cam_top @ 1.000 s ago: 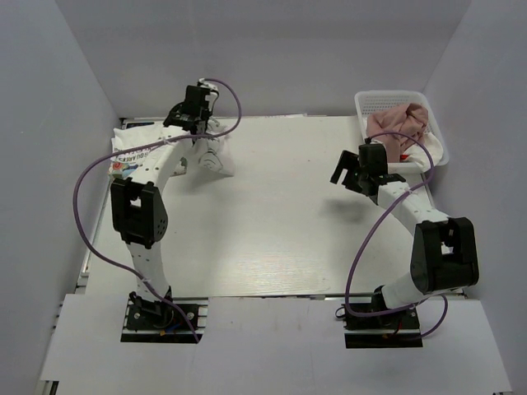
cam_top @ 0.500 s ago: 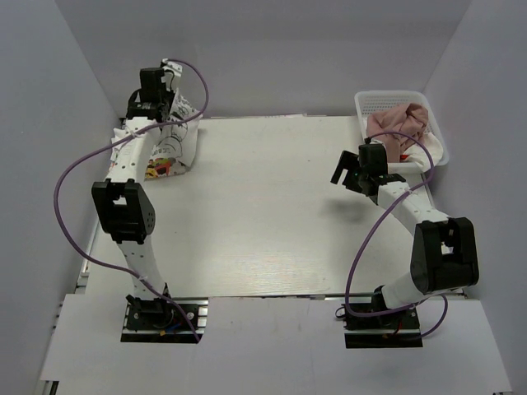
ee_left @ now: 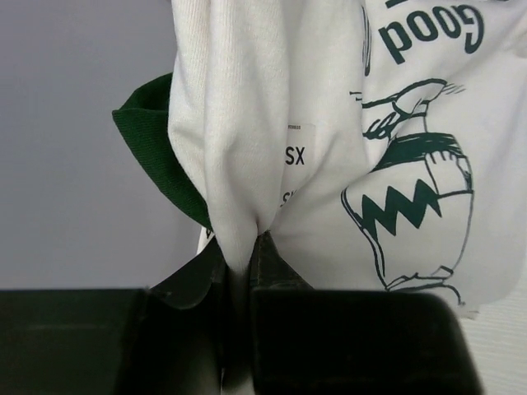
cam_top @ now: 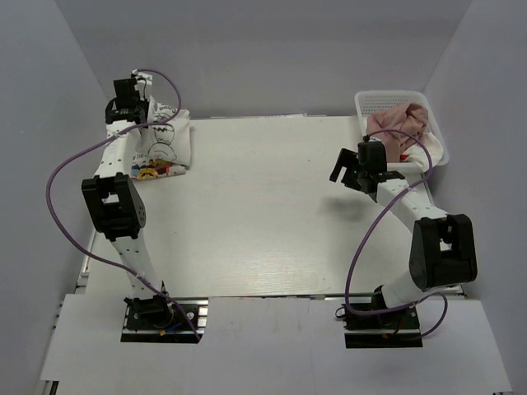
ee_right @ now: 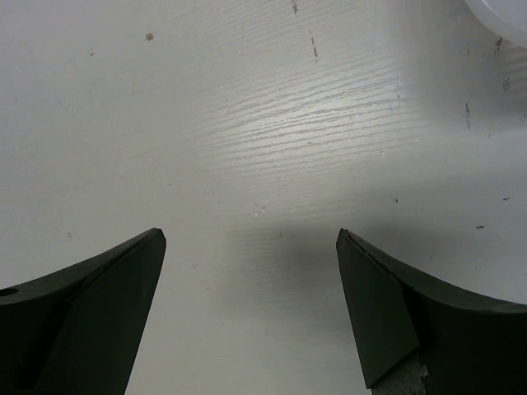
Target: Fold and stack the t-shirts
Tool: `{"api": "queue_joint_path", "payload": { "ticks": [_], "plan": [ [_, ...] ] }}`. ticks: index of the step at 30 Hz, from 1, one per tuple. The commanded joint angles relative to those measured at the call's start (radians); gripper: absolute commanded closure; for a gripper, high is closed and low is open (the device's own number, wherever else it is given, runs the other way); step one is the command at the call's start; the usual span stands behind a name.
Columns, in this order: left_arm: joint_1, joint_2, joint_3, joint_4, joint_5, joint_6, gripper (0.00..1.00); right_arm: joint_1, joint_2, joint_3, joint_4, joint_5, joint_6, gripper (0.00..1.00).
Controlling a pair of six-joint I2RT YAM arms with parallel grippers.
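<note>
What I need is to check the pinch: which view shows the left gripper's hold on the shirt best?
Left wrist: close up, the left gripper is shut on a fold of the white shirt. Top external shows the grip small and distant; right wrist shows none of it.

A flat white worktop with a fine wood grain point(cam_top: 272, 214) fills the middle of the scene, boxed in by a plain pale grey back wall point(cam_top: 272, 49), a matching left wall point(cam_top: 41, 206) and a matching right wall point(cam_top: 494, 164). A smooth white board point(cam_top: 272, 346) lies along the worktop's near edge. The light is soft and even, casting only faint shadows and a bright sheen on the grain, which carries a few small dark specks point(ee_right: 149, 36).
</note>
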Motion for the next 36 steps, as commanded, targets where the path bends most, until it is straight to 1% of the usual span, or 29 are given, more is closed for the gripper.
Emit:
{"api": "queue_joint_path", "payload": {
  "ticks": [1, 8, 12, 14, 15, 16, 17, 18, 20, 24, 28, 29, 30, 32, 33, 34, 35, 36],
  "plan": [
    [0.042, 0.054, 0.063, 0.02, 0.014, -0.021, 1.0, 0.003, 0.014, 0.049, 0.026, -0.002, 0.0, 0.1],
    [0.099, 0.146, 0.087, 0.008, 0.035, -0.021, 1.0, 0.002, 0.043, 0.085, 0.02, -0.018, 0.018, 0.1],
    [0.122, 0.198, 0.163, -0.021, 0.035, -0.04, 1.0, -0.012, 0.066, 0.105, 0.014, -0.025, 0.024, 0.1],
    [0.142, 0.219, 0.189, -0.033, 0.035, -0.04, 1.0, 0.005, 0.072, 0.116, 0.008, -0.024, 0.023, 0.1],
    [0.142, 0.23, 0.202, -0.034, 0.023, -0.04, 0.98, 0.003, 0.081, 0.121, 0.003, -0.021, 0.029, 0.1],
    [0.142, 0.242, 0.214, -0.034, 0.003, -0.04, 0.39, 0.005, 0.084, 0.127, 0.002, -0.021, 0.027, 0.1],
    [0.151, 0.242, 0.214, -0.034, -0.006, -0.05, 0.02, 0.006, 0.089, 0.136, -0.012, -0.024, 0.024, 0.1],
    [0.151, 0.242, 0.214, -0.034, -0.006, -0.059, 0.0, 0.006, 0.089, 0.142, -0.014, -0.021, 0.024, 0.1],
    [0.151, 0.232, 0.214, -0.034, -0.006, -0.059, 0.0, 0.011, 0.089, 0.139, -0.018, -0.013, 0.027, 0.1],
    [0.151, 0.177, 0.223, -0.049, -0.027, -0.135, 0.0, 0.009, 0.052, 0.113, -0.004, -0.008, 0.043, 0.1],
    [0.132, 0.086, 0.202, -0.083, 0.093, -0.195, 0.0, 0.006, -0.03, 0.073, 0.019, -0.015, 0.046, 0.1],
    [0.122, 0.065, 0.18, -0.095, 0.094, -0.195, 0.0, 0.006, -0.043, 0.057, 0.02, -0.015, 0.047, 0.1],
    [0.107, 0.045, 0.18, -0.119, 0.135, -0.22, 0.0, 0.002, -0.055, 0.038, 0.031, -0.018, 0.044, 0.1],
    [0.093, -0.017, 0.183, -0.181, 0.16, -0.296, 0.0, 0.005, -0.122, -0.005, 0.037, -0.018, 0.049, 0.1],
    [0.081, -0.053, 0.153, -0.201, 0.195, -0.345, 0.0, 0.003, -0.139, -0.023, 0.058, -0.019, 0.055, 0.1],
    [0.072, -0.104, 0.093, -0.18, 0.227, -0.416, 0.0, 0.005, -0.188, -0.092, 0.089, -0.025, 0.061, 0.1],
    [0.057, -0.241, -0.083, -0.129, 0.251, -0.439, 0.0, 0.002, -0.234, -0.117, 0.126, -0.048, 0.063, 0.1],
    [0.014, -0.318, -0.187, 0.014, 0.268, -0.464, 0.0, 0.002, -0.282, -0.138, 0.134, -0.051, 0.07, 0.1]
  ]
}}
